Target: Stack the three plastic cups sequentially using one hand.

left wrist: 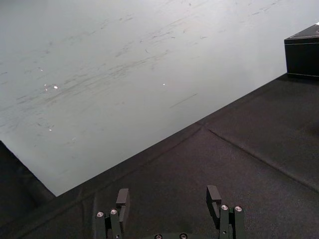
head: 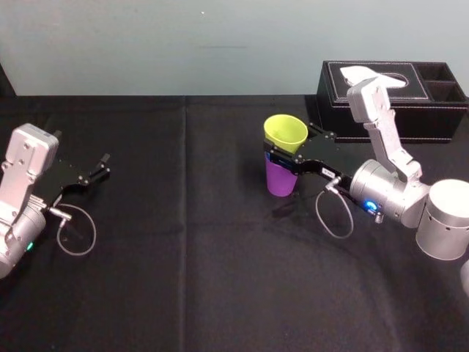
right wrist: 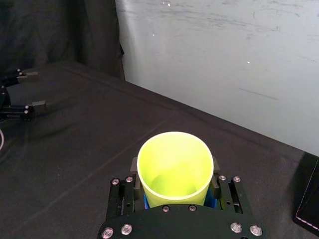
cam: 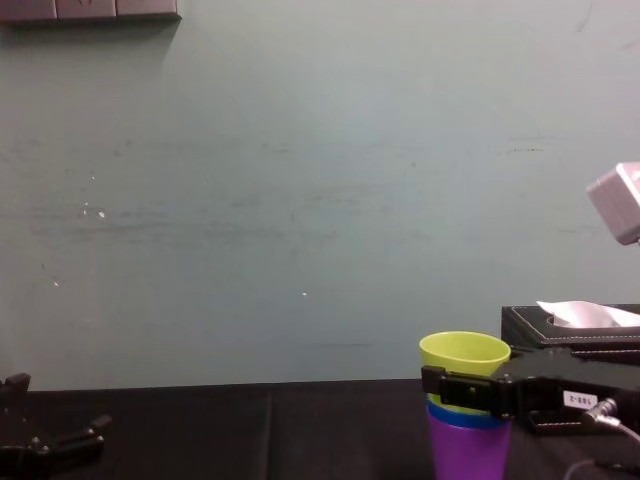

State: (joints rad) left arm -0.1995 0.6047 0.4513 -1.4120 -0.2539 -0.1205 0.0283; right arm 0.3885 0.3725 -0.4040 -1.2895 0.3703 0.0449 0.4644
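Right gripper (head: 284, 157) pinches the yellow-green cup (head: 286, 132), nested above the purple cup (head: 280, 180) just before the tissue box (head: 432, 110) in the head view. The left gripper (head: 99, 169) sits spread, well apart. In the right wrist view, jaws flank that cup's wall. In the chest view, a blue cup (cam: 465, 420) band peeks between the two, apparently seated.

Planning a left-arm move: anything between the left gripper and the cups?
No. The head view shows bare black cloth between the left gripper and the cups.
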